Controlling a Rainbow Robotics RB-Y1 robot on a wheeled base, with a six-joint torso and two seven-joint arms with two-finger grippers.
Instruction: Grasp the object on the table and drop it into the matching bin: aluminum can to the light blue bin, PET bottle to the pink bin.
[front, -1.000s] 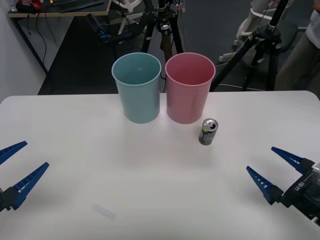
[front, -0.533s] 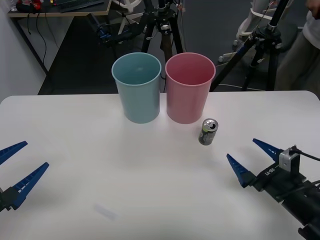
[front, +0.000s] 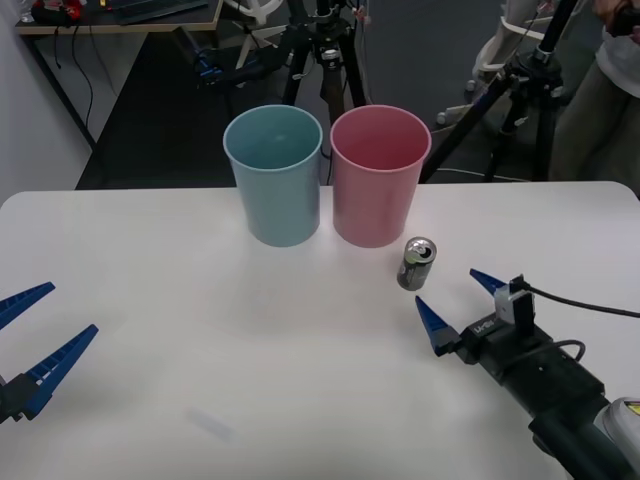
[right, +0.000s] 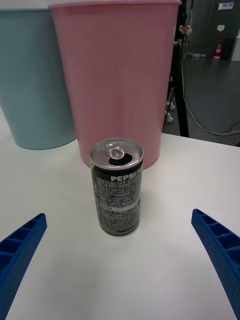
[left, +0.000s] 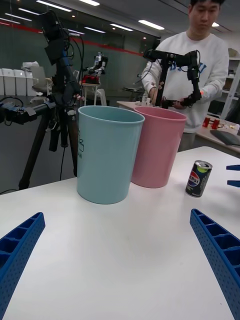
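Front view: white table (front: 200, 330) (tripods (front: 320, 50) behind).

Your right gripper (front: 460, 306) with blue, ribbed, pointed fingers (front: 433, 322) on a black blocky wrist, white lettering on its housing, small grey box on top, thin black cable trailing right, your left gripper (front: 35, 335) with matching blue ribbed fingers.

Two bins, one can on the tabletop, two end effectors above it

The light blue bin (front: 274, 175) stands left of the pink bin (front: 379, 175), just beside it; the aluminum can (front: 416, 264) stands upright before the pink bin's right side. The right end effector (front: 460, 305) sits just before the can, the left end effector (front: 25, 340) well apart at the left edge.
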